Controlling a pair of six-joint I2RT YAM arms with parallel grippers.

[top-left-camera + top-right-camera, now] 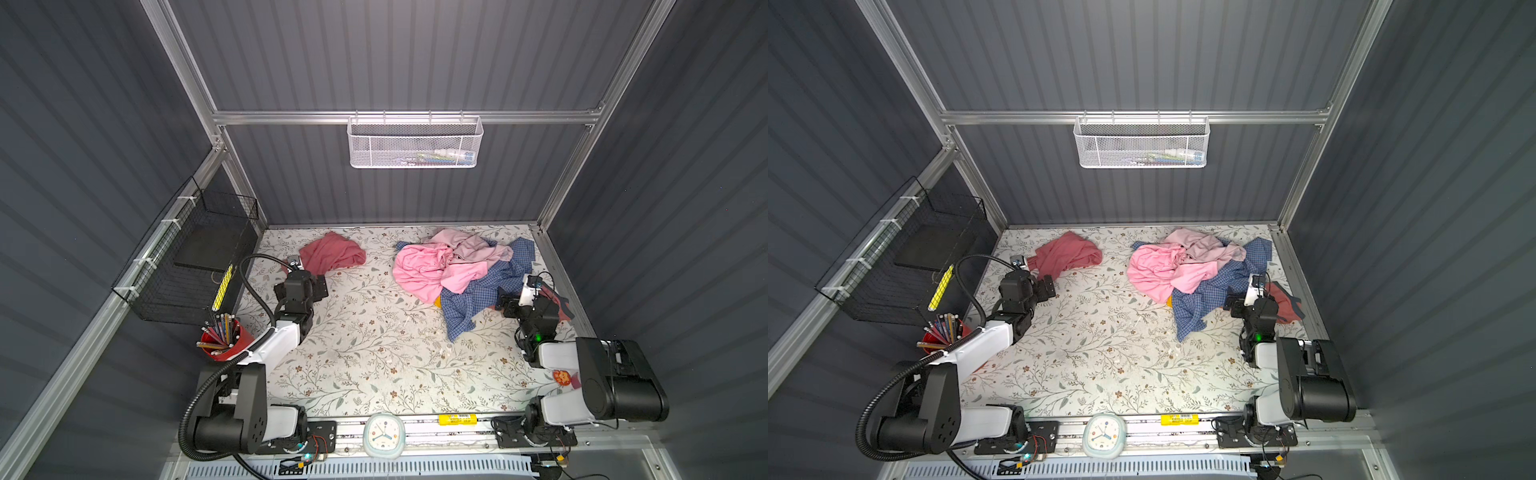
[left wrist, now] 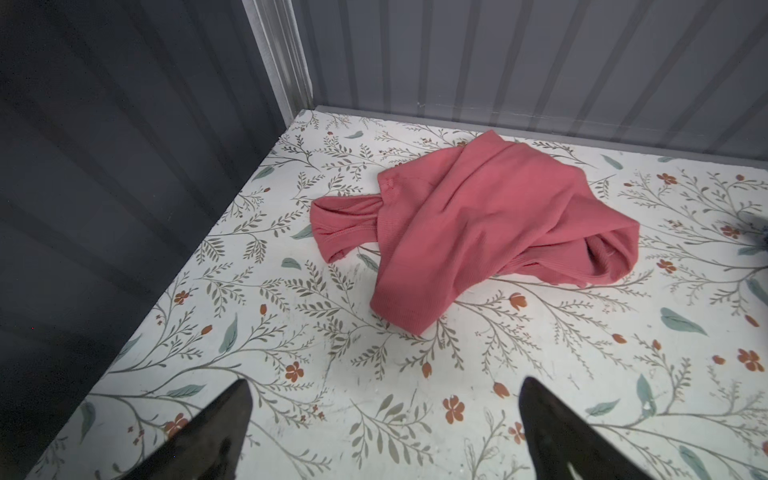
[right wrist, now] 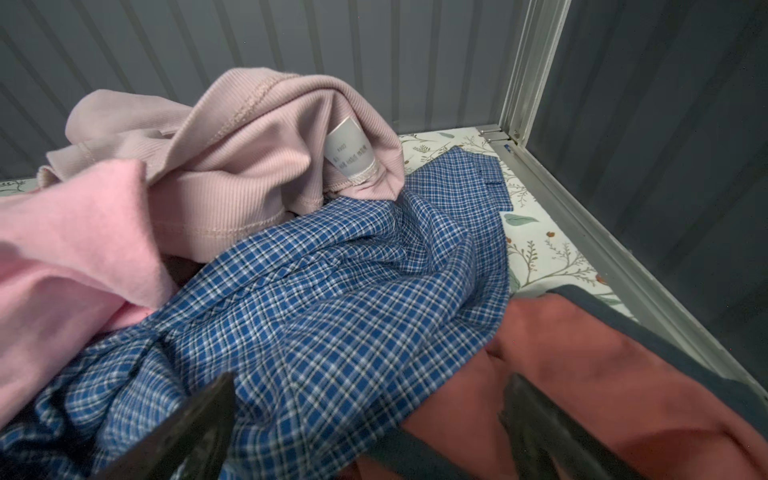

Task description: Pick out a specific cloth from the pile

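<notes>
The cloth, a plain dusty rose-red garment, lies crumpled by itself at the back left of the flowered table. My left gripper stands just short of it, open, with only bare table between its fingers. The pile sits at the back right: a bright pink garment, a pale pink one and a blue-and-white checked shirt. My right gripper hovers open over the shirt and a salmon-red piece with dark trim.
A black wire basket hangs on the left wall above a red cup of pencils. A white mesh basket hangs on the back wall. A clock and a yellow box rest on the front rail.
</notes>
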